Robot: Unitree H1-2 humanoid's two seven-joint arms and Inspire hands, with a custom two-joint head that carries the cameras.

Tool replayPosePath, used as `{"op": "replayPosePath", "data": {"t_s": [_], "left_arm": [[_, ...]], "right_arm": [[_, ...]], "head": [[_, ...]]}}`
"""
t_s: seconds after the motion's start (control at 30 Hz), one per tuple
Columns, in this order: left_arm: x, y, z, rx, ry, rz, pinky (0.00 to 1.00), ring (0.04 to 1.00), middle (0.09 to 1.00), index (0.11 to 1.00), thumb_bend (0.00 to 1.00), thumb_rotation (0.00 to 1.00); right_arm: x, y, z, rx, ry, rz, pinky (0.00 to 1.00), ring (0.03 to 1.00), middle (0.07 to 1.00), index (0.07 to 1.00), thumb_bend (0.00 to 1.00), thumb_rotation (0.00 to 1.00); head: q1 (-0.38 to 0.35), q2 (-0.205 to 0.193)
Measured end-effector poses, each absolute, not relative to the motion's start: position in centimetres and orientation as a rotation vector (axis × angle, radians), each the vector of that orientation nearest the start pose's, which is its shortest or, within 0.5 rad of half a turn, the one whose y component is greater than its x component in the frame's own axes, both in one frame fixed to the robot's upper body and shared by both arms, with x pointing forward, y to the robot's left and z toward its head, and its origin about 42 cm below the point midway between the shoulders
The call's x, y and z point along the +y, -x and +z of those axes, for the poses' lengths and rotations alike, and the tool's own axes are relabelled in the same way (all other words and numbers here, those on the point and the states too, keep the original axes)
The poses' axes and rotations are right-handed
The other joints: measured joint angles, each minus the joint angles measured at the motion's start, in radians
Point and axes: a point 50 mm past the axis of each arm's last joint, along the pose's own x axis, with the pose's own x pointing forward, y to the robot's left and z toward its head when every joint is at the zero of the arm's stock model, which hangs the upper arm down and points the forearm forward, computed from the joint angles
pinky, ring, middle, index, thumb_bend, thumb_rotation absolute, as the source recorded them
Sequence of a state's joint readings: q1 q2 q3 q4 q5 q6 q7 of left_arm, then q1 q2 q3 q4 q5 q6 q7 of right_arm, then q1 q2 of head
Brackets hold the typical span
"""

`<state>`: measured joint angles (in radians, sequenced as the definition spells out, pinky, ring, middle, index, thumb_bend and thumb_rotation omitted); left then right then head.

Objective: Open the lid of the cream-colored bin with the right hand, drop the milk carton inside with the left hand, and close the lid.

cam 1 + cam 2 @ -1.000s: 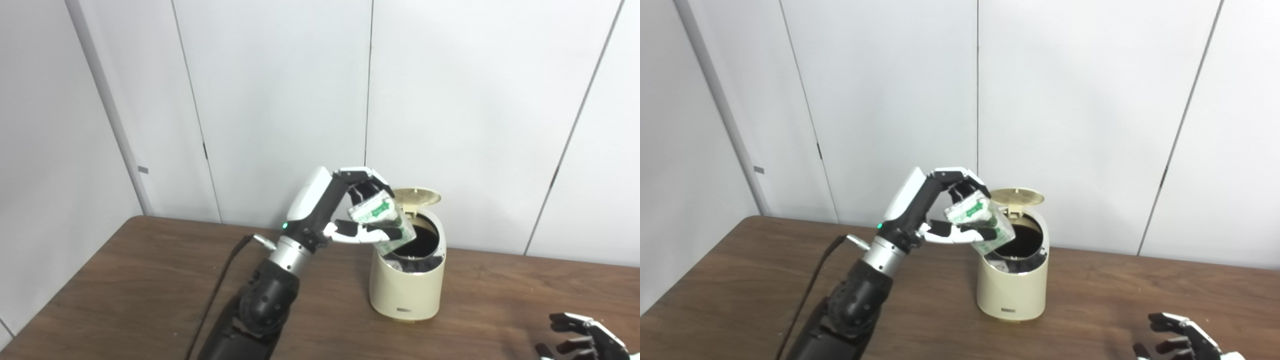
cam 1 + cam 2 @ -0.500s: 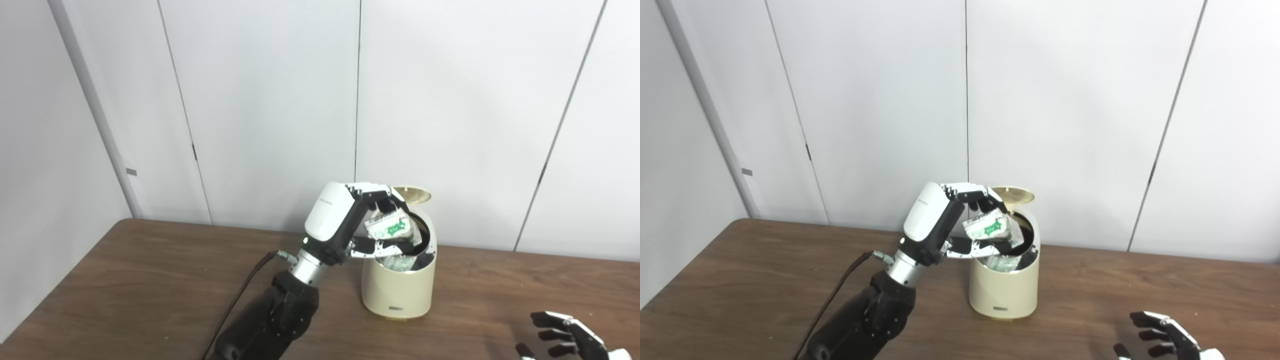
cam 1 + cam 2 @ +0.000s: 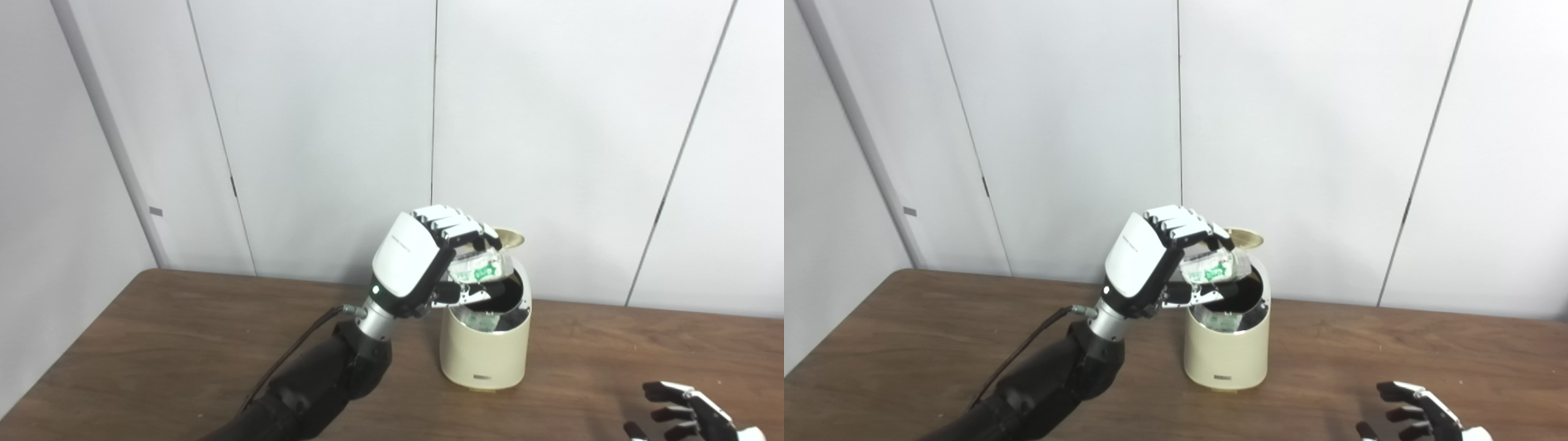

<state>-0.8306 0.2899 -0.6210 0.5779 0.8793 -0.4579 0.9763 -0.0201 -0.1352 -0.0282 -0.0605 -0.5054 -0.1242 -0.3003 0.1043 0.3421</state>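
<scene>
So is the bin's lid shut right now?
No, the lid stands tipped up behind the cream-colored bin, and the left hand holds the milk carton over the open mouth.

Counter (image 3: 153, 343): dark brown wood grain, smooth, low sheen.
Bin (image 3: 484, 352): cream plastic, smooth, faintly glossy; inner rim dark.
Lid (image 3: 511, 236): same cream plastic, underside ribbed in rings.
Milk carton (image 3: 481, 269): white coated paper with green print, creased, slightly shiny.
Left hand (image 3: 422, 263): glossy white plastic shell on the back, black matt plastic on the fingers (image 3: 456, 223), white caps over them; wrist a ring of brushed metal, forearm black matt plastic.
Cable (image 3: 294, 361): black, rubbery, matt, with a metal plug.
Right hand (image 3: 1421, 416): black matt plastic with white edges.
Wall (image 3: 551, 122): pale grey panels, smooth, matt, dark seams.
</scene>
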Motion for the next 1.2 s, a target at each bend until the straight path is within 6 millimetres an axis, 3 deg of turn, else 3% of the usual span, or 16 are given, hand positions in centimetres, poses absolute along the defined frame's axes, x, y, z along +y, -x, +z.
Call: {"op": "replayPosePath", "data": {"t_s": [0.13,0.27,0.67,0.77,0.83,0.9,1.2], "left_arm": [[13.6,-46.3,25.9,-1.300,-0.900,-0.009,0.36,0.455,0.444,0.517,0.50,0.00],[13.7,-46.5,25.9,-1.281,-0.890,-0.006,0.36,0.444,0.448,0.518,0.50,0.00],[14.3,-47.2,25.7,-1.203,-0.903,-0.003,0.34,0.437,0.447,0.519,0.50,0.00],[14.6,-47.3,25.8,-1.186,-0.917,-0.004,0.33,0.436,0.444,0.521,0.50,0.00],[14.8,-47.3,25.5,-1.165,-0.933,-0.016,0.36,0.444,0.449,0.516,0.50,0.00],[14.8,-47.3,25.3,-1.152,-0.945,-0.032,0.36,0.448,0.449,0.516,0.50,0.00],[14.5,-47.2,25.6,-1.130,-0.976,-0.074,0.38,0.452,0.452,0.514,0.50,0.00]], "right_arm": [[-26.6,-28.6,13.7,-0.291,0.609,-0.290,0.35,0.498,0.626,0.630,0.30,0.00],[-26.5,-28.4,13.7,-0.291,0.613,-0.290,0.41,0.558,0.646,0.633,0.30,0.00],[-26.3,-27.9,13.7,-0.291,0.614,-0.290,0.44,0.582,0.648,0.634,0.30,0.00],[-26.3,-27.7,13.7,-0.288,0.612,-0.291,0.33,0.477,0.617,0.640,0.31,0.00],[-26.2,-27.7,13.7,-0.287,0.612,-0.291,0.44,0.571,0.639,0.639,0.31,0.00],[-26.2,-27.6,13.6,-0.285,0.613,-0.292,0.47,0.596,0.647,0.639,0.31,0.00],[-26.3,-27.6,13.4,-0.249,0.619,-0.290,0.41,0.555,0.650,0.647,0.30,0.00]], "head": [[-0.006,0.005],[-0.011,0.012],[-0.017,0.037],[-0.017,0.038],[-0.023,0.044],[-0.025,0.046],[-0.028,0.057]]}}
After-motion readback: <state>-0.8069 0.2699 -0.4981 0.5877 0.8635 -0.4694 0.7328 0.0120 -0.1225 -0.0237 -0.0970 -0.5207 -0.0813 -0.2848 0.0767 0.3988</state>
